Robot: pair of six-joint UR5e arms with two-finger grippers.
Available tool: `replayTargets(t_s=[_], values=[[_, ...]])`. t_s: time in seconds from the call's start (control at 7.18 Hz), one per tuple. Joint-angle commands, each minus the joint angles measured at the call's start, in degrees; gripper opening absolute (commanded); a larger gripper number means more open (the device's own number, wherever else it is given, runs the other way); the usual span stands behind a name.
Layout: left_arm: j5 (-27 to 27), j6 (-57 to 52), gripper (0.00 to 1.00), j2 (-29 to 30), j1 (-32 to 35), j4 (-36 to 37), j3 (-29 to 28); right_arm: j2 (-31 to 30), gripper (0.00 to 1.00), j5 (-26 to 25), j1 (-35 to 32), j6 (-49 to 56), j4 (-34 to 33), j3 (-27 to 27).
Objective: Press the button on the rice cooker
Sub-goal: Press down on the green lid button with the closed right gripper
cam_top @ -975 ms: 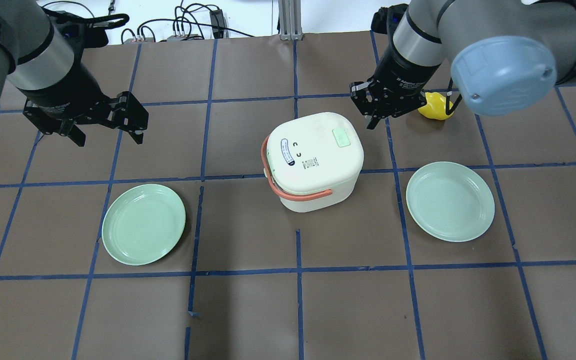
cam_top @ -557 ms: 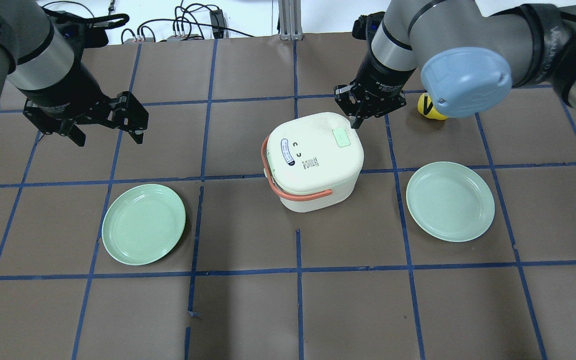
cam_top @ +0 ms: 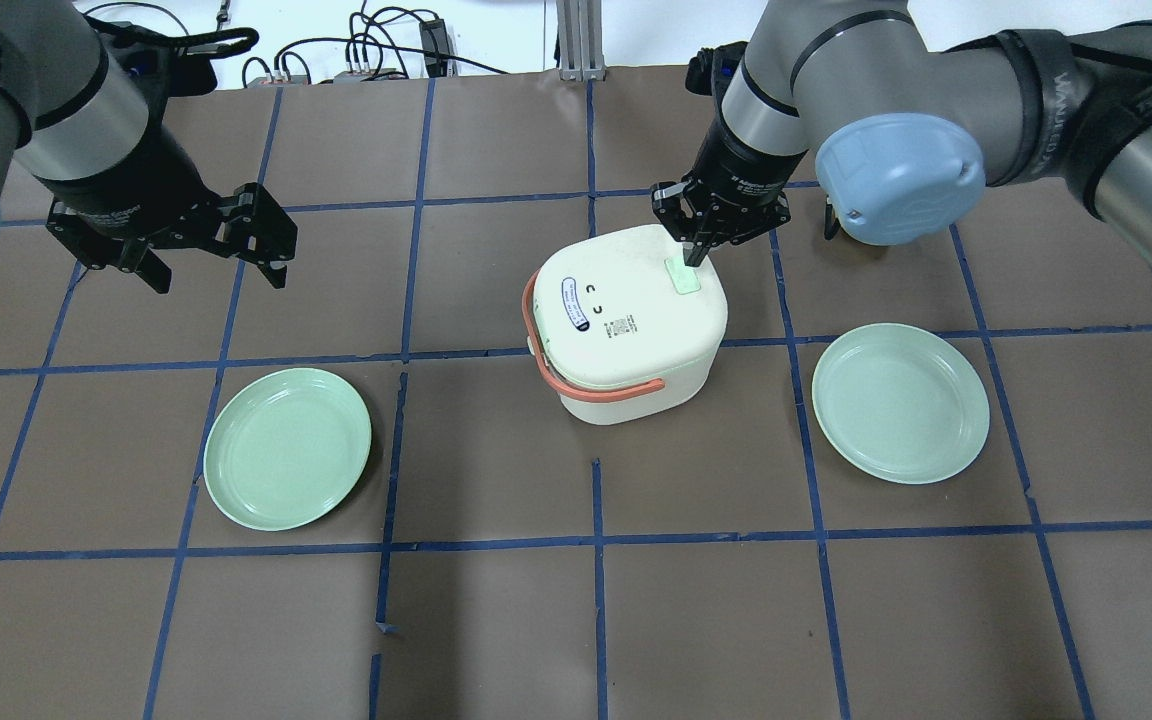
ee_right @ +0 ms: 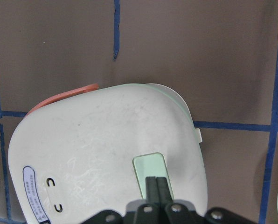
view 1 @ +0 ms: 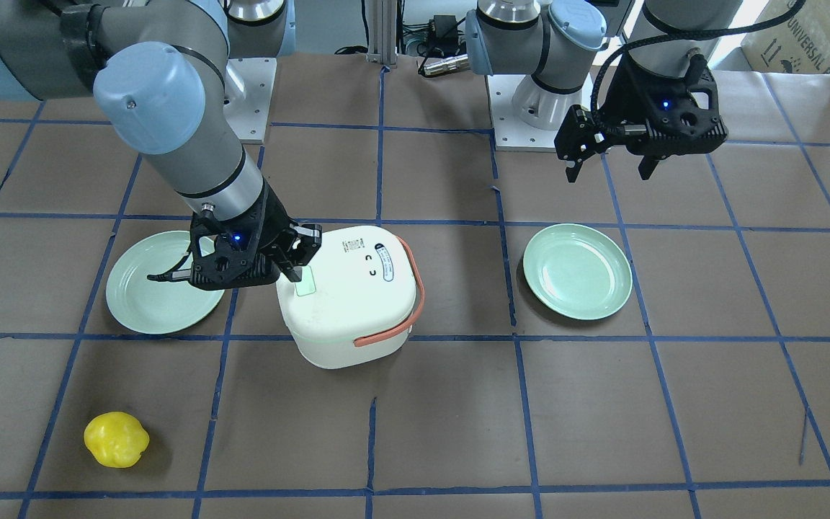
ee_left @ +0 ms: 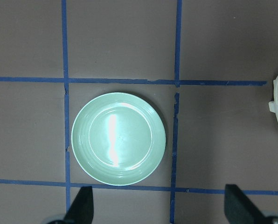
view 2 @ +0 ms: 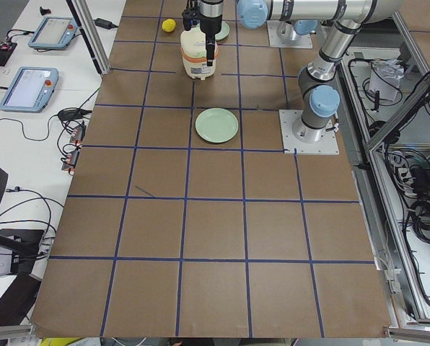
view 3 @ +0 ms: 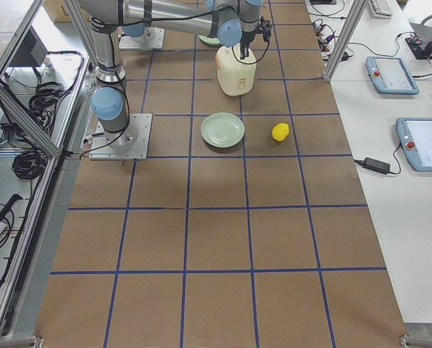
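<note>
The cream rice cooker (cam_top: 626, 320) with an orange handle stands mid-table, its lid closed. Its pale green button (cam_top: 684, 278) lies on the lid's far right corner. My right gripper (cam_top: 693, 257) is shut and empty, pointing down, with its tips just above the button's far edge. The right wrist view shows the shut fingers (ee_right: 156, 184) over the button (ee_right: 150, 170). The front-facing view shows the tips above the button. I cannot tell how far, if at all, the button is pushed in. My left gripper (cam_top: 216, 265) is open and empty, hovering far left of the cooker.
One green plate (cam_top: 287, 447) lies front left, below the left gripper (ee_left: 158, 207). Another green plate (cam_top: 900, 402) lies right of the cooker. A yellow lemon-like object (view 1: 117, 439) sits at the far right, hidden behind my right arm in the overhead view.
My right gripper has moved left and down from beside the cooker to just above the green button. The left arm has not moved.
</note>
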State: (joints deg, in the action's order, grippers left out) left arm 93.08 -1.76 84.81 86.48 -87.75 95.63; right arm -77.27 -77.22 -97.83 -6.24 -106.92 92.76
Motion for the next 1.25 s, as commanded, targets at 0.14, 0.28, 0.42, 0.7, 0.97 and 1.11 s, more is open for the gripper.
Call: replayTargets(t_s=[0.14,0.28,0.42,0.7,0.97,1.11], values=[[0.0,0.0,1.00,0.0,0.0,0.0,0.0,0.4,0.06,0.1,-0.4,0.0,0.0,0.2],[0.0,0.0,1.00,0.0,0.0,0.0,0.0,0.8,0.06,0.1,-0.4,0.0,-0.6,0.5],[0.0,0.0,1.00,0.0,0.0,0.0,0.0,1.1,0.06,0.1,-0.4,0.0,-0.9,0.6],[0.0,0.1,1.00,0.0,0.0,0.0,0.0,1.5,0.06,0.1,-0.4,0.0,-1.3,0.6],[0.0,0.0,1.00,0.0,0.0,0.0,0.0,1.8,0.06,0.1,-0.4,0.1,-1.7,0.7],[0.0,0.0,1.00,0.0,0.0,0.0,0.0,1.9,0.06,0.1,-0.4,0.1,-1.7,0.8]])
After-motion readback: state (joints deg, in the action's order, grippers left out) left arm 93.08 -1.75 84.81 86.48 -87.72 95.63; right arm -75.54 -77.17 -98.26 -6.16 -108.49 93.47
